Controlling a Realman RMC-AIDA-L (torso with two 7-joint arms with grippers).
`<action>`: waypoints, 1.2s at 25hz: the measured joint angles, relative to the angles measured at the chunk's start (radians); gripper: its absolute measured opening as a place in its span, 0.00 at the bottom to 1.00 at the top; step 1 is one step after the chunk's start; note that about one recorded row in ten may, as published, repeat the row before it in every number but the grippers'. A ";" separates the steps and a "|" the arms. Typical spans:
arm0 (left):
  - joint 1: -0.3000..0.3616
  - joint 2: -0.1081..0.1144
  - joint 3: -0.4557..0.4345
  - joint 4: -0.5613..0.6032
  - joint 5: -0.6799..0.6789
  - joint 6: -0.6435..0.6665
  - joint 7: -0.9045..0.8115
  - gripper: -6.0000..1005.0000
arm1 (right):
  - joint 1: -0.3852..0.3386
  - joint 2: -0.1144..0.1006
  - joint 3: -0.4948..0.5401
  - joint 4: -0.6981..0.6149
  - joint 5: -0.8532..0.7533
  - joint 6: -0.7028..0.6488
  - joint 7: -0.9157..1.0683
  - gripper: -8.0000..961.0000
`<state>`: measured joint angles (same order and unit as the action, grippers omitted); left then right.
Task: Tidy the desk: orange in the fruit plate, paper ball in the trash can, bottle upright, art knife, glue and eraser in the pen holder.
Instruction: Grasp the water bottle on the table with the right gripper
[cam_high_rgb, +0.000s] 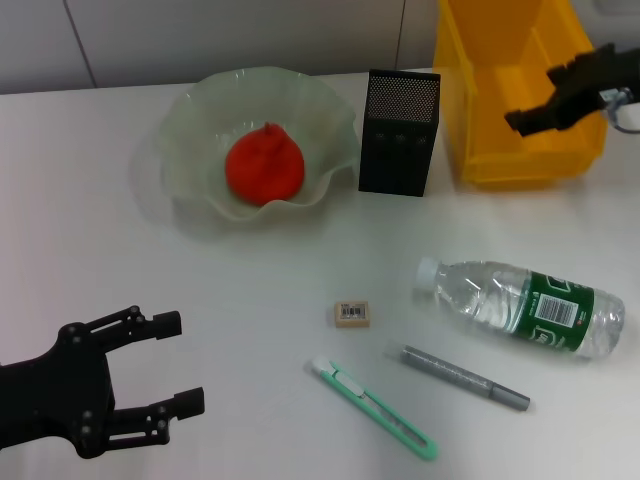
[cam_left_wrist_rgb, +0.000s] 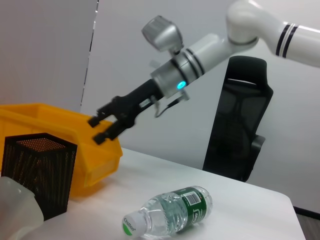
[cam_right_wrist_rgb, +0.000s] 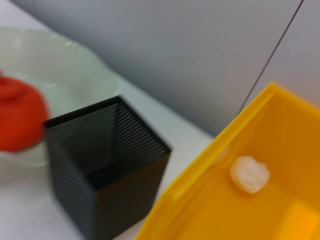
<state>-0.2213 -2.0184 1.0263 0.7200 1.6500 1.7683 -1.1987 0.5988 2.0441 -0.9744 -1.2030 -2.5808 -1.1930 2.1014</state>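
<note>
In the yellow bin (cam_right_wrist_rgb: 210, 200), a crumpled white paper ball (cam_right_wrist_rgb: 249, 173).

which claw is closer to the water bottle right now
Right. The right claw hangs over the yellow bin, straight behind the lying bottle. The left claw sits at the table's near left, across from it past the eraser.

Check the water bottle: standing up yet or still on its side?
On its side. The bottle lies flat on the table, white cap pointing toward the eraser; neither gripper touches it.
</note>
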 joint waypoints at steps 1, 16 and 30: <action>0.000 0.000 0.000 0.000 0.000 0.000 0.000 0.86 | 0.000 0.000 0.000 0.000 0.000 0.000 0.000 0.83; -0.006 -0.006 -0.010 -0.001 -0.006 -0.005 0.037 0.86 | 0.098 0.006 -0.155 -0.300 -0.228 -0.750 0.146 0.84; -0.004 -0.028 -0.047 -0.004 -0.001 -0.010 0.043 0.86 | 0.223 0.034 -0.309 -0.014 -0.240 -0.596 0.118 0.84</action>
<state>-0.2258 -2.0462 0.9790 0.7164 1.6488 1.7579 -1.1554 0.8215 2.0777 -1.2832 -1.2172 -2.8208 -1.7885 2.2195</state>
